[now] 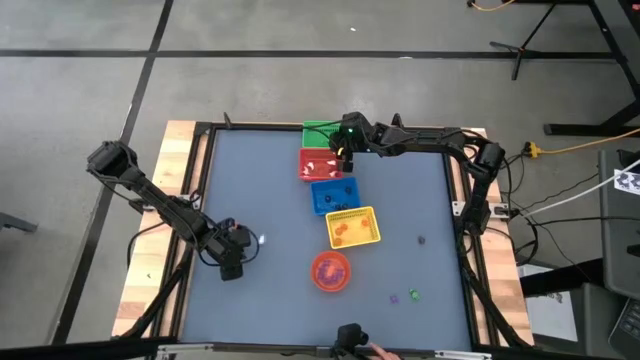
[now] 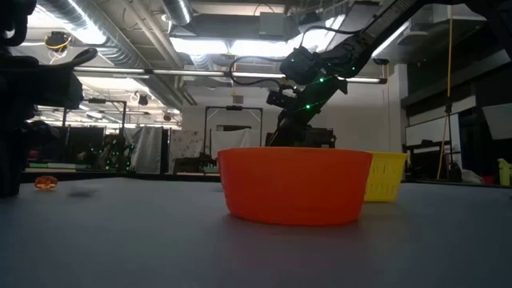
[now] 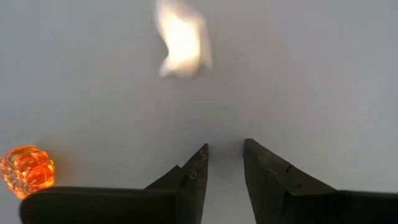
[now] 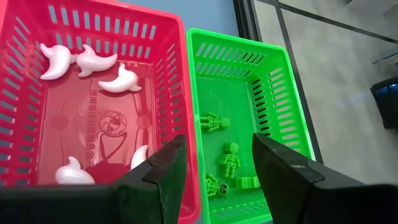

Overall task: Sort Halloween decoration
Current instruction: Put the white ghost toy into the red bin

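My left gripper [image 1: 232, 262] stands over the bare table near its left edge, fingers pointing steeply down. In the left wrist view its fingertips [image 3: 225, 149] stand a narrow gap apart with only table between them. A white trinket [image 3: 182, 40] lies beyond the tips and an orange pumpkin trinket [image 3: 26, 171] off to one side. My right gripper [image 4: 219, 149] hangs open above the wall shared by the red basket [image 4: 93, 112] and the green basket [image 4: 261, 93]. White ghosts [image 4: 93, 62] lie in the red one, green skeletons [image 4: 230, 155] in the green one.
A blue basket [image 1: 333, 195], a yellow basket [image 1: 353, 227] and a round orange bowl [image 1: 331, 271] run in a line toward the near edge. Loose trinkets lie at the near right: a dark one [image 1: 421, 239], a purple one [image 1: 393, 297], a green one [image 1: 414, 294].
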### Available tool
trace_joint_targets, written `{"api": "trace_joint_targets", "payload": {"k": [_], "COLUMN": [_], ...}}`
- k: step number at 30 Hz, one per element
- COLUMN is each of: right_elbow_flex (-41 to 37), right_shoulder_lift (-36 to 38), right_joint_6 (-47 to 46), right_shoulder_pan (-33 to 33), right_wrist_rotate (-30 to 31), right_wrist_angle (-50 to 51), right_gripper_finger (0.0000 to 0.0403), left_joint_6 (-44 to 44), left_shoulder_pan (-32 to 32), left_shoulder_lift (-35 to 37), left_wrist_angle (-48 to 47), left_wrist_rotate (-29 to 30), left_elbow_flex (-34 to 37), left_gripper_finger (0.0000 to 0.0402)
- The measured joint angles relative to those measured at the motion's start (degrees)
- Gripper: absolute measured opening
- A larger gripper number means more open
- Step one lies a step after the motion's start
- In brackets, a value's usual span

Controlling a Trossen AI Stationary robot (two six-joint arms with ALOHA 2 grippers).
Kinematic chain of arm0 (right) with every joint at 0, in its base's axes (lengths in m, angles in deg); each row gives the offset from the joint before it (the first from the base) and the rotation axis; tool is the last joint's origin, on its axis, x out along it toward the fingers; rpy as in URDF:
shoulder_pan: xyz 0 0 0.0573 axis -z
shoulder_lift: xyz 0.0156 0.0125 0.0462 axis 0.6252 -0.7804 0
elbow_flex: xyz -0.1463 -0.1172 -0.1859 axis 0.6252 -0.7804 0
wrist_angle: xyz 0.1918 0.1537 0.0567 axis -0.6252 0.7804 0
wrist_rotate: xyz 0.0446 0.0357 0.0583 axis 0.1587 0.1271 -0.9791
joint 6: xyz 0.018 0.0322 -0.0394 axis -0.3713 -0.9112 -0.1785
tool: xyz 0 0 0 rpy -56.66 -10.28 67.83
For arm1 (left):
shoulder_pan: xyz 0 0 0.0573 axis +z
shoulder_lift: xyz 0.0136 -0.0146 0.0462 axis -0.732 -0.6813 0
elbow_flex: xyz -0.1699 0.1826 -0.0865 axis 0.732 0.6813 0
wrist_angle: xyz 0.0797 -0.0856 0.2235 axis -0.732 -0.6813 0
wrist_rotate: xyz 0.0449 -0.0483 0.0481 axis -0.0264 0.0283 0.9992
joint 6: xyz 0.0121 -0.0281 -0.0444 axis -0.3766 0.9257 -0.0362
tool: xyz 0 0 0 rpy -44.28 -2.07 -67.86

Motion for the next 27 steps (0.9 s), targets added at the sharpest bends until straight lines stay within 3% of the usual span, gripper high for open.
{"api": "trace_joint_targets", "payload": {"k": [10,16,21,27], "right_elbow_flex": [0.0,0.0,0.0,0.0], "right_shoulder_lift": [0.0,0.0,0.0,0.0], "right_joint_6": [-0.01,-0.01,-0.01,-0.02], "right_shoulder_pan": [0.0,0.0,0.0,0.0], "right_wrist_rotate": [0.02,0.01,0.01,0.0], "right_wrist_angle": [0.02,-0.02,-0.05,-0.09], "right_gripper_finger": [0.0182,0.0182,0.0182,0.0182], "left_joint_6": [0.64,1.29,-1.06,-6.23], "left_shoulder_pan": [0.02,0.42,1.71,5.22], "left_shoulder_lift": [-0.01,-0.2,-0.16,-0.13], "left_wrist_angle": [0.82,11.02,18.21,19.95], "left_wrist_rotate": [0.63,6.79,14.3,16.25], "left_elbow_flex": [0.1,0.24,0.2,0.18], "left_gripper_finger": [0.0071,0.0082,0.0107,0.0152]}}
